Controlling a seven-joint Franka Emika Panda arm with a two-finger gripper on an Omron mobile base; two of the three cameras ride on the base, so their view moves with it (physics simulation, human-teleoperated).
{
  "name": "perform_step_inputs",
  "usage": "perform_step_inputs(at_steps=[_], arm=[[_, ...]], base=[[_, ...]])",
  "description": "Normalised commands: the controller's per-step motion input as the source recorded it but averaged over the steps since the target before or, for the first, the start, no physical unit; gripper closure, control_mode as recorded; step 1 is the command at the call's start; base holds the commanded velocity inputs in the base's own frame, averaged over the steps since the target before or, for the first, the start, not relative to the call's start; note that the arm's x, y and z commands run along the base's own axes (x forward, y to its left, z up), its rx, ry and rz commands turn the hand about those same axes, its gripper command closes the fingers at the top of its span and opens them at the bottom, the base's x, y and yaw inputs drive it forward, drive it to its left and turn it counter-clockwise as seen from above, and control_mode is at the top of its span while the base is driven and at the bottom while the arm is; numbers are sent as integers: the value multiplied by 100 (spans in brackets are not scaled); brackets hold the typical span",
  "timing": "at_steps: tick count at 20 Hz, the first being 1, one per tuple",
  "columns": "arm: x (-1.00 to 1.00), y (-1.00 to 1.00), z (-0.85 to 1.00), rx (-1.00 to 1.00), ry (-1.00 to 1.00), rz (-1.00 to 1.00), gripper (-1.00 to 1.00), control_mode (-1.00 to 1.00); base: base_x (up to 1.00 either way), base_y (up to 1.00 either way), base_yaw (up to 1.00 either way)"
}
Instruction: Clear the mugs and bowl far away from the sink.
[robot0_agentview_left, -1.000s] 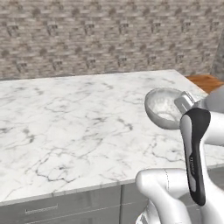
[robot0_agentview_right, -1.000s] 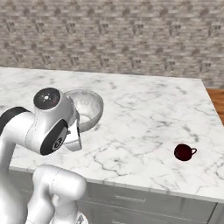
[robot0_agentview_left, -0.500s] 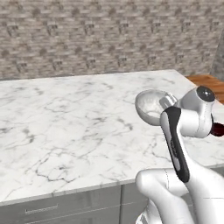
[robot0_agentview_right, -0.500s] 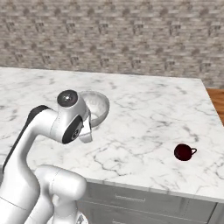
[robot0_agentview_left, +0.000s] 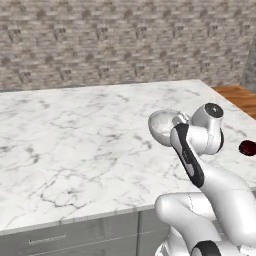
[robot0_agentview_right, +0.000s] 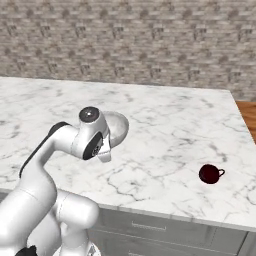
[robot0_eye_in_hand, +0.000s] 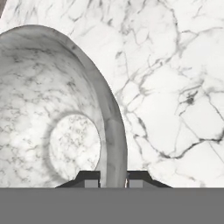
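Pale grey-white speckled round bowl (robot0_eye_in_hand: 57, 131): its rim wall sits between my gripper (robot0_eye_in_hand: 113, 177) fingertips. They're narrow, pinching that rim, one fingertip inside and one outside.

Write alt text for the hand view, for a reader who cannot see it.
The gripper is shut on the rim of a round, deep, pale grey-white speckled bowl, one dark fingertip inside the wall and the other outside. The bowl takes up the left half of the picture, its circular base visible. White marble countertop with grey veins lies beyond it on the right.
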Motion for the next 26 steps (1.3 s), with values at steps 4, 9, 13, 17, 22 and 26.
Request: perform_step_inputs(at_steps=[4, 9, 13, 17, 22, 26], arm=[[46, 0, -28, 0, 7, 0, 100, -100], [34, 0, -21, 0, 5, 0, 100, -100], [27, 0, -24, 0, 6, 0, 100, -100], [8, 0, -27, 0, 6, 0, 100, -100], [8, 0, -30, 0, 6, 0, 100, -100], [10, 0, -37, 0, 6, 0, 100, -100]], base=[[0, 0, 0], [0, 0, 0], [0, 0, 0], [0, 0, 0], [0, 0, 0], [0, 0, 0]])
